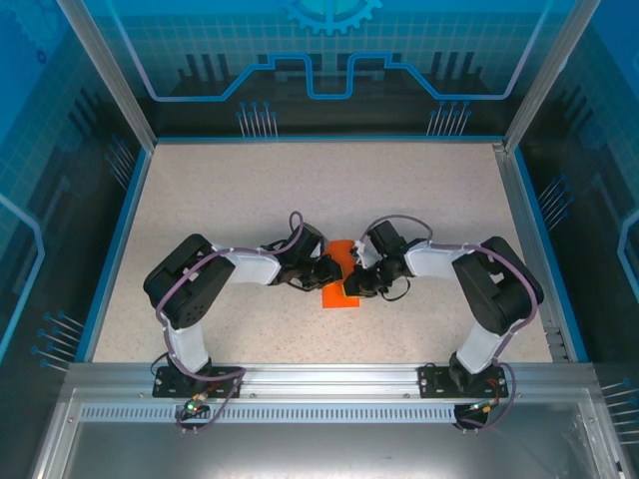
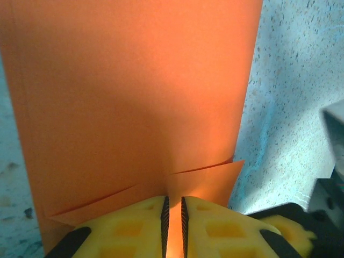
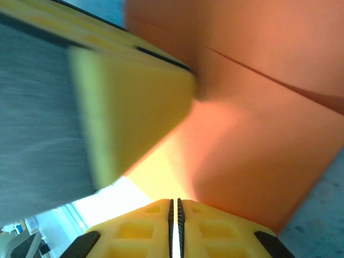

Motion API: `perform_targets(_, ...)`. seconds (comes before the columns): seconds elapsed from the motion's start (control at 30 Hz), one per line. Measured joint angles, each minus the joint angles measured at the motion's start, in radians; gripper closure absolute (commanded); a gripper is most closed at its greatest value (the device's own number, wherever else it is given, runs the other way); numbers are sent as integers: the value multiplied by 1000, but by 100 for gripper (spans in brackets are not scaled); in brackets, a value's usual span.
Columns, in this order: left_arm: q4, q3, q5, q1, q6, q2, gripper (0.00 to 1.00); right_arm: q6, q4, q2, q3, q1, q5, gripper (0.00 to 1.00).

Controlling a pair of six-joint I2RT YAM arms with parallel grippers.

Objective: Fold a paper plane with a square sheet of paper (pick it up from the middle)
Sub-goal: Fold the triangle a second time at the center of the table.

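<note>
My paper [image 1: 340, 285] is thin and bright orange, a creased sheet rather than a plain square. Up close its broad panel stretches away from my left gripper [image 2: 173, 203]. Two folded flaps lie over its near end, their edges slanting across it and meeting at a short centre seam. My left jaws are slightly parted over the flaps right at that seam. From above it sits mid-table [image 1: 250, 200], toward the near side.

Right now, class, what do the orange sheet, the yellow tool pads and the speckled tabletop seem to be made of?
The thin bright orange sheet: paper, matte; it holds sharp creases. The yellow ribbed pads on the left tool: probably foam or rubber, dull, with moulded recesses. The pale speckled tabletop: perhaps laminate, smooth, with fine dark flecks.
</note>
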State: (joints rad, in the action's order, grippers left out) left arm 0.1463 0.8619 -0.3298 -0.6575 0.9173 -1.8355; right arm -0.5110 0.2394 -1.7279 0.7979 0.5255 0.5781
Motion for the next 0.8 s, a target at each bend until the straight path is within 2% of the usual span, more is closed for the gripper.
perform_targets(0.6, -17, 6, 18, 0, 0, 0, 84, 31, -23, 79, -133, -61, 34, 85)
perform_targets(0.8, -40, 20, 18, -1, 0, 2, 82, 34, 43, 154, -168, -117, 29, 84)
